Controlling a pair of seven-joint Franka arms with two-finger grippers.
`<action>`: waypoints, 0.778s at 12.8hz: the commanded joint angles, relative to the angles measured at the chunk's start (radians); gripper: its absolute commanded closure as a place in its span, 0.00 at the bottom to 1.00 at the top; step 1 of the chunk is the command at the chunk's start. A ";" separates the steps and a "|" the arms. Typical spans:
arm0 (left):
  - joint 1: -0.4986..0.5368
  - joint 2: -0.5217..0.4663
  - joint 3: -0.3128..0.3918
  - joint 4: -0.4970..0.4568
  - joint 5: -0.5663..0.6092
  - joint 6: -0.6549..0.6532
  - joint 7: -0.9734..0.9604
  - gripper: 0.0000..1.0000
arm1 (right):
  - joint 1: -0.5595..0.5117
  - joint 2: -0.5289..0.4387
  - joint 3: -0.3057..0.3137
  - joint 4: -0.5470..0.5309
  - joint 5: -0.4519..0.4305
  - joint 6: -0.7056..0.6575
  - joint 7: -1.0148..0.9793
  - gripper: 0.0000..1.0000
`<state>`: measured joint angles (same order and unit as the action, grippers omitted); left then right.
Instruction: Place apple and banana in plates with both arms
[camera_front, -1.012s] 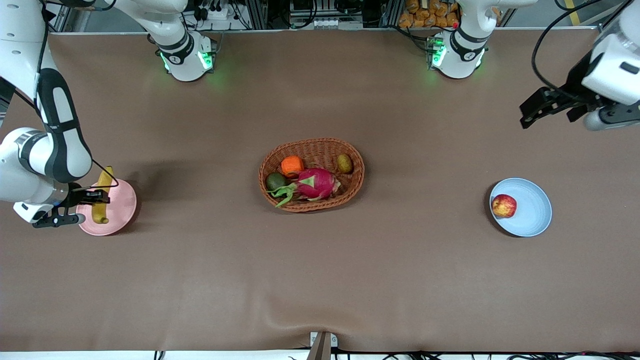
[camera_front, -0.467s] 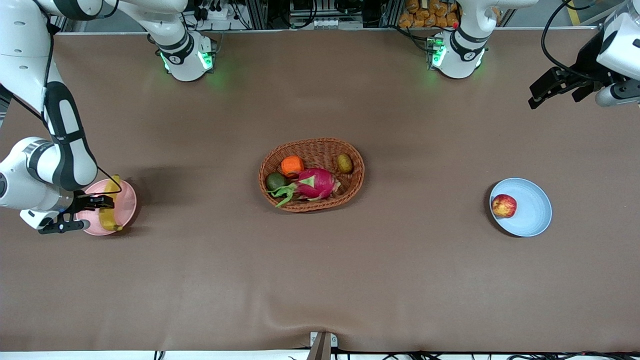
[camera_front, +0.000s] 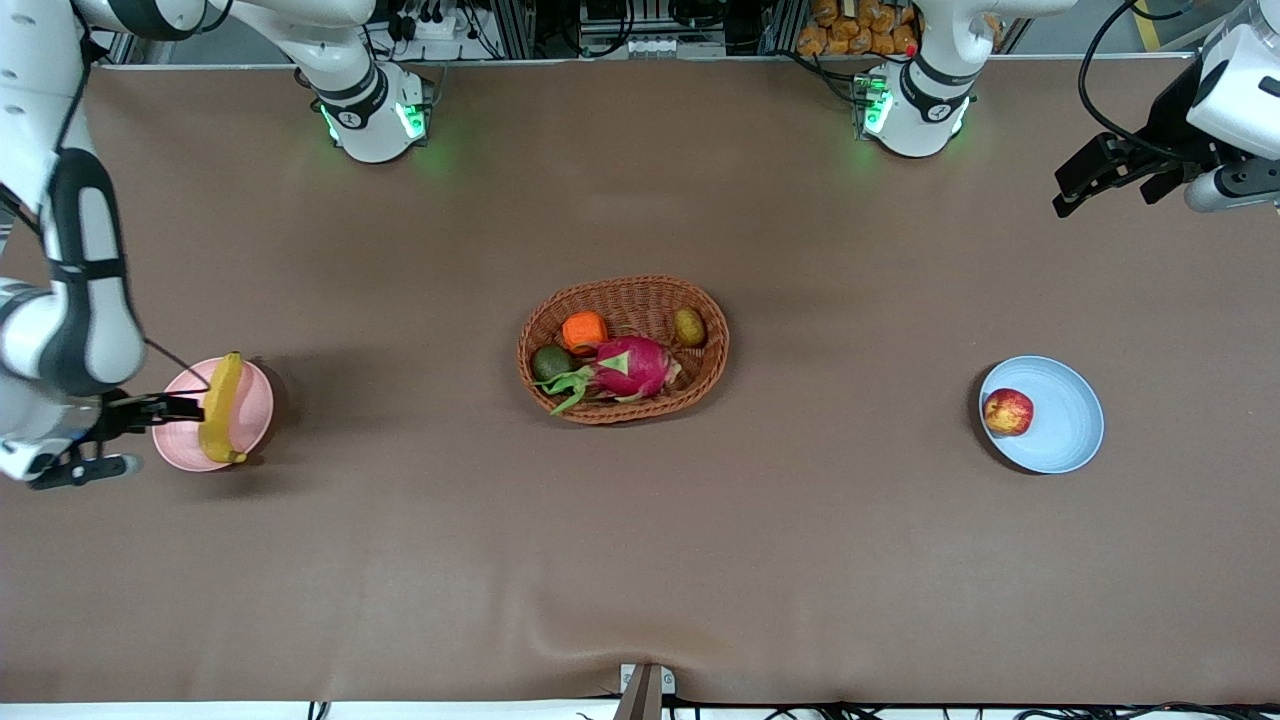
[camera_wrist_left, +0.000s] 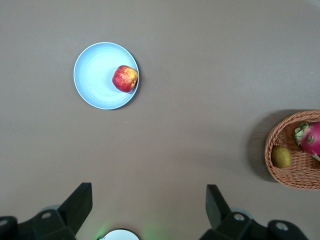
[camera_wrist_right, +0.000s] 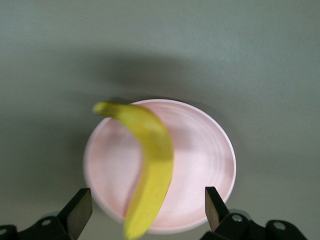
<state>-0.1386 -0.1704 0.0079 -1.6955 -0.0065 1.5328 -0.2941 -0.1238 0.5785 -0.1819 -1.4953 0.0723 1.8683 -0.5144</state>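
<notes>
The yellow banana (camera_front: 222, 407) lies across the pale pink plate (camera_front: 256, 400) at the right arm's end of the table; it also shows in the right wrist view (camera_wrist_right: 152, 170) on the plate (camera_wrist_right: 205, 160). My right gripper (camera_front: 140, 432) is open and empty, beside the pink plate at its outer edge. The red apple (camera_front: 1008, 411) sits in the light blue plate (camera_front: 1065, 415) at the left arm's end, also in the left wrist view (camera_wrist_left: 125, 78). My left gripper (camera_front: 1095, 175) is open and empty, raised over bare table near the left arm's base.
An oval wicker basket (camera_front: 622, 290) stands mid-table with an orange fruit (camera_front: 585, 331), a kiwi (camera_front: 688, 326), a dark green fruit (camera_front: 550, 362) and a pink dragon fruit (camera_front: 630, 367). The basket's edge shows in the left wrist view (camera_wrist_left: 295, 172).
The right gripper has let go of the banana, which now rests on the pink plate, and has drawn back outward from the plate. The left gripper moved away from the blue plate.
</notes>
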 joint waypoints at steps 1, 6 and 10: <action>0.004 0.006 0.009 0.017 0.008 0.004 0.027 0.00 | 0.045 -0.041 0.002 0.183 -0.008 -0.251 -0.004 0.00; 0.002 0.015 0.009 0.020 0.008 0.004 0.027 0.00 | 0.170 -0.244 0.008 0.220 0.003 -0.431 0.318 0.00; 0.002 0.016 0.006 0.019 0.008 0.004 0.027 0.00 | 0.227 -0.411 0.015 0.143 -0.022 -0.419 0.547 0.00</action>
<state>-0.1372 -0.1602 0.0156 -1.6925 -0.0063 1.5384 -0.2864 0.1023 0.2496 -0.1707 -1.2681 0.0716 1.4356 -0.0173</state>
